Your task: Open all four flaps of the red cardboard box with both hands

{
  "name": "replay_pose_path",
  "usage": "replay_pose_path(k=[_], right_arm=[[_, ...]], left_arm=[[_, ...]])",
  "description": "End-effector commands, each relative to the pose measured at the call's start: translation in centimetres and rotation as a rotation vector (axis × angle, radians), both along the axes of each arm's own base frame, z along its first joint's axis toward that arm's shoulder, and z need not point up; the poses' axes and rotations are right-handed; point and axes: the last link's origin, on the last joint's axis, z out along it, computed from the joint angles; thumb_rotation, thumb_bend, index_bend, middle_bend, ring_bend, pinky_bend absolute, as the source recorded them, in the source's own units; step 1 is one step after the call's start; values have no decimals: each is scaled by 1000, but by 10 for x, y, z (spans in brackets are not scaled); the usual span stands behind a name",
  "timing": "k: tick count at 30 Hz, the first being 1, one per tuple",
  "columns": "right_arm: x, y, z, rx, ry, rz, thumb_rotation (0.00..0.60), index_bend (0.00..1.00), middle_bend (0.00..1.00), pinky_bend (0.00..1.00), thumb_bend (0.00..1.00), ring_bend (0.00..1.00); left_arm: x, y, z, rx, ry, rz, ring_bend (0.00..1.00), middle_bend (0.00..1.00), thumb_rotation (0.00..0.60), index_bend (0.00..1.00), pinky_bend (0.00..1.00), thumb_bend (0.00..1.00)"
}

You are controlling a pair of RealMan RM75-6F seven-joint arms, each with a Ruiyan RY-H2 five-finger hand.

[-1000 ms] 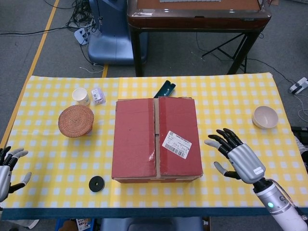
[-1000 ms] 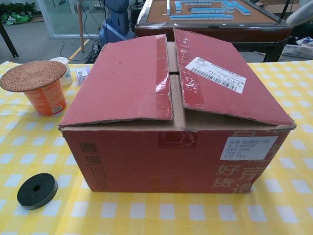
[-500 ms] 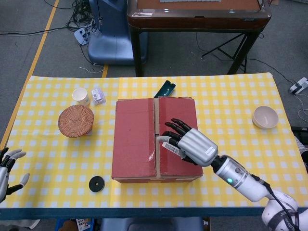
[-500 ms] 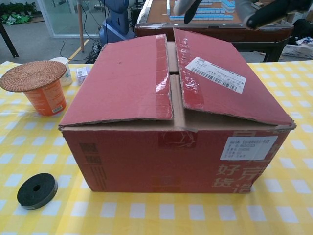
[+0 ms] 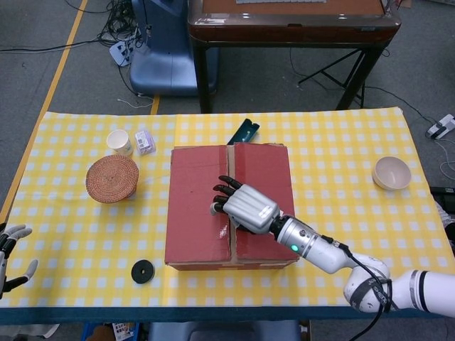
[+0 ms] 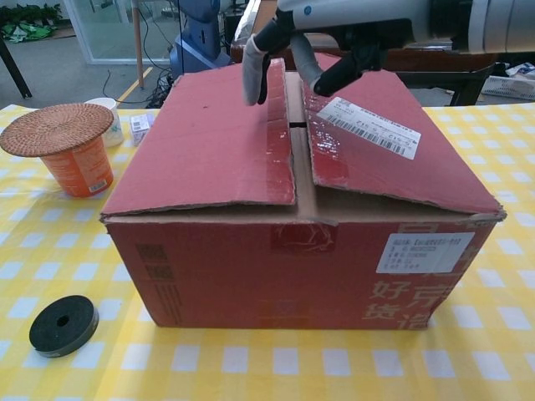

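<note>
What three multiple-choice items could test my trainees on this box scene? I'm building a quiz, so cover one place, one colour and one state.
1. Where is the right hand?
A. Beside the bowl
B. Over the centre seam of the red box
C. On the black disc

2. What colour is the bowl at the table's right?
A. Cream
B. Blue
C. Green

3. How do the two top flaps stand?
A. Folded fully outward
B. Torn off
C. Down, barely parted at the seam

Answers: 1 B, the head view shows the hand above the seam between the flaps. 2 A, the bowl looks pale cream. 3 C, the chest view shows both flaps lying down with only a narrow gap.
</note>
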Motion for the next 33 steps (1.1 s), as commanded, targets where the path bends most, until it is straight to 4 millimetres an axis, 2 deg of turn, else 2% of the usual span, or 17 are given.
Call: replay_pose_path(k=[1, 8, 23, 33], right_arm=[[-2, -3, -6, 7, 12, -13, 600, 348, 331, 28, 1000, 128], [-7, -4, -6, -10, 34, -17, 600, 349, 339, 28, 1000, 133], [-27, -3, 7, -64, 71, -57, 600, 368, 409, 28, 1000, 144], [-26, -1, 28, -122, 25, -50, 600, 371, 415, 28, 1000, 145]], left_arm=[[0, -1, 0, -3, -3, 0, 66, 199, 600, 294, 0, 324], [-3, -2, -2, -9, -10, 4, 66, 199, 600, 294, 0, 324], [1, 0, -4, -12, -15, -8, 66, 199, 600, 295, 0, 324], [1, 4, -5, -9, -11, -11, 66, 199, 600, 295, 0, 325]])
